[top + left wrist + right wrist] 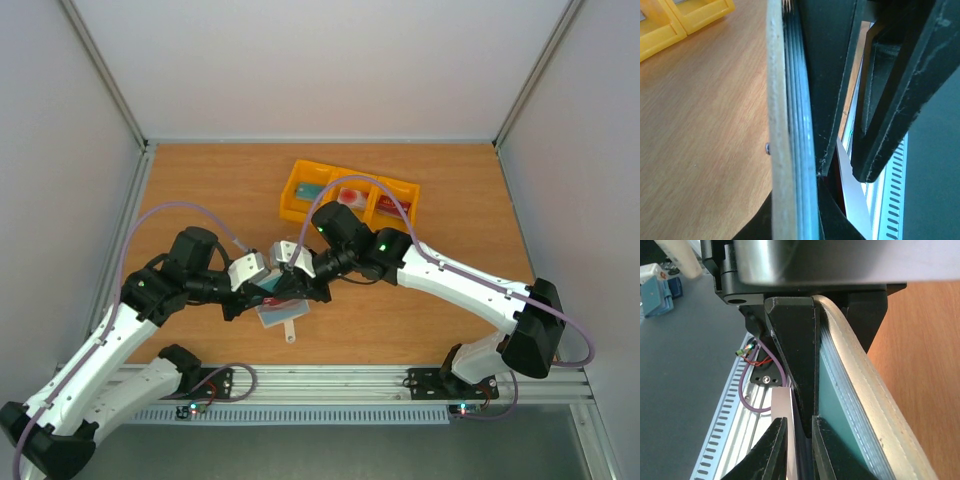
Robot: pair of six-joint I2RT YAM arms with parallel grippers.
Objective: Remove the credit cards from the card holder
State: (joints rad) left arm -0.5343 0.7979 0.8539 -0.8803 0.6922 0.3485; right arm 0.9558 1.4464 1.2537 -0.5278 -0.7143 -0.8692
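The cream card holder point(281, 314) is held up above the front of the table, its strap tab pointing toward me. My left gripper point(262, 288) is shut on its raised flap. In the left wrist view the cream edge of the card holder point(776, 125), with its grey-blue layers, runs between my left gripper's point(795, 220) fingers. My right gripper point(300, 284) meets it from the right. In the right wrist view that right gripper point(799, 440) is part open at a thin pale credit card point(786, 412) standing on edge. A teal card point(834, 405) sits inside the card holder point(867, 390).
A yellow three-compartment tray point(290, 205) stands behind the grippers and holds a teal, a red-and-white and a dark red card. Its corner is the yellow tray point(680, 15) in the left wrist view. An aluminium rail point(330, 380) runs along the near table edge. Grey walls enclose the table.
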